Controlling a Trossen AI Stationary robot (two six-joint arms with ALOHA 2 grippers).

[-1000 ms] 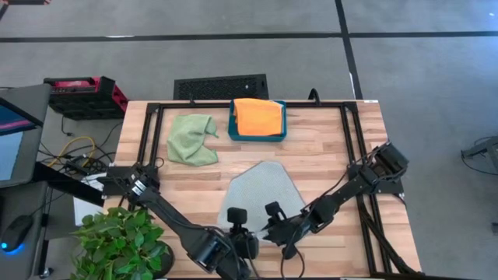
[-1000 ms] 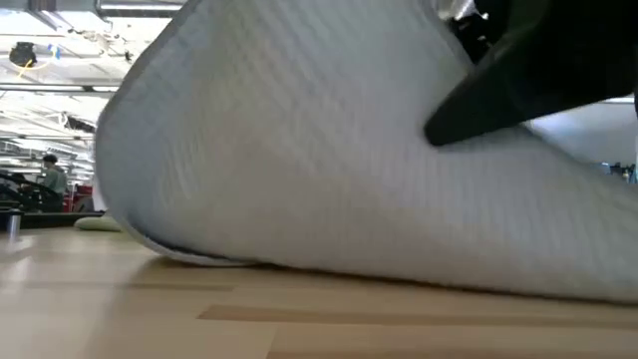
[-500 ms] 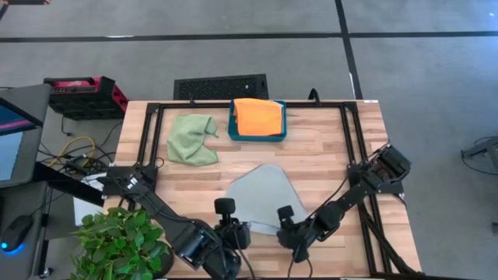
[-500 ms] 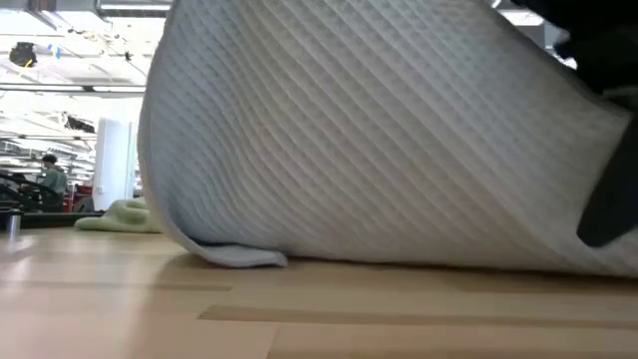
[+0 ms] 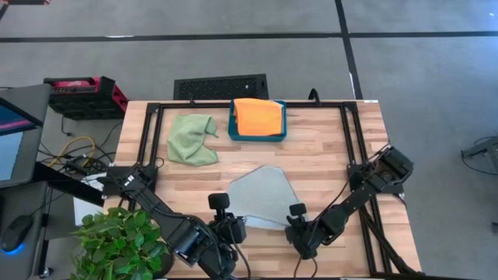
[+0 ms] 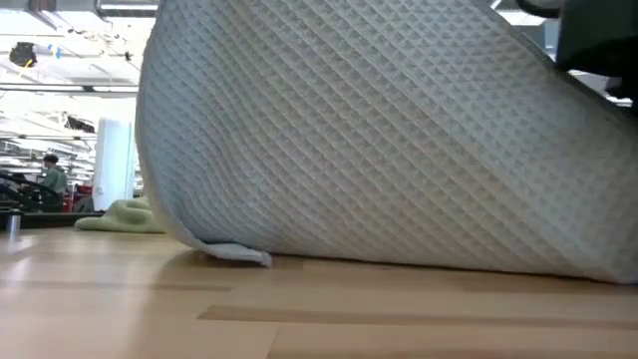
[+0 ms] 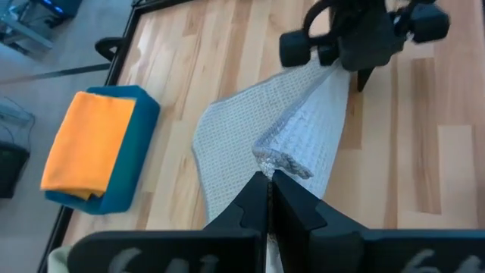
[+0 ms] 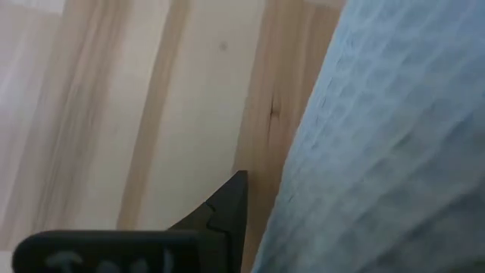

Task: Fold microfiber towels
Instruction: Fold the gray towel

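- the room: grey floor with dark seams around the wooden table; in the low view a wide hall with ceiling lights and a person far off at the left.
- beside the table: a potted plant by the near left corner, a red and black case and a dark floor grille on the far side.
- on the table top: a black frame running along its edges.
- count of cloths in view: three, being one grey, one green, one orange.
- grey towel: lies at the near middle of the table, its near edge lifted between both grippers; it fills most of the low view, a folded lip touching the wood.
- green towel: crumpled at the far left, well apart from the grey one.
- orange towel: folded, resting in the one teal tray at the far middle.
- two arms: the left gripper is closed tight on a bunched near corner of the grey towel; the right gripper sits at the cloth's other near corner, and i cannot tell how its fingers stand.
- against a second ago: both grippers are further apart, the left one further left and the right one further right, and the grey towel has been drawn towards the front edge.
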